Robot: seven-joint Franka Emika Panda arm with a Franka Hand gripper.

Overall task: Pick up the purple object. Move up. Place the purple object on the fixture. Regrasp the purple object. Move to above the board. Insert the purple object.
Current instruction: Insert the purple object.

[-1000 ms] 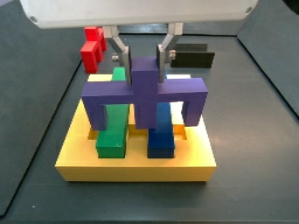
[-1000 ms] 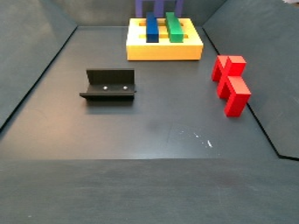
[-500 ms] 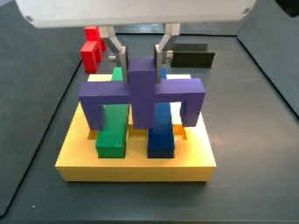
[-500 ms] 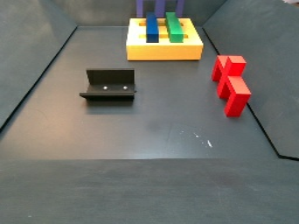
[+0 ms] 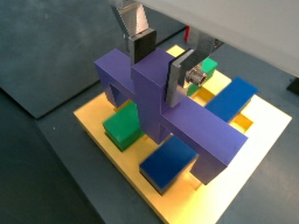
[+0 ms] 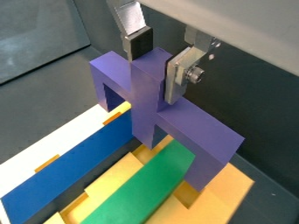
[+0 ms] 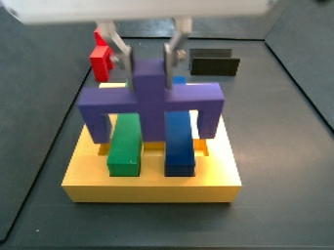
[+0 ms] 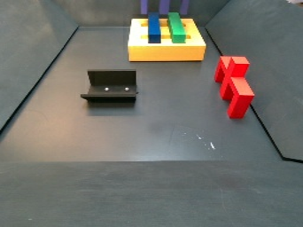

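Observation:
The purple object (image 7: 150, 103) hangs upright above the yellow board (image 7: 150, 186), its crossbar spanning a green bar (image 7: 124, 146) and a blue bar (image 7: 179, 151), legs clear of the board. My gripper (image 7: 147, 59) is above the board, shut on the purple object's upright middle bar. In both wrist views the gripper (image 5: 160, 70) (image 6: 158, 70) has a dark pad on one face of that bar and a silver plate on the other. The purple object (image 5: 176, 122) (image 6: 140, 87) is large in both wrist views. The fixture (image 8: 110, 86) stands bare on the floor, apart from the board (image 8: 166, 51).
A red stepped block (image 8: 235, 84) lies on the floor to one side of the board and shows behind the gripper (image 7: 102, 54). The dark floor has raised black walls around it. The gripper is out of frame in the side view with the fixture in front.
The gripper and the purple object have shifted together a little to the left over the board in a side view. The board, bars, fixture and red block have not moved.

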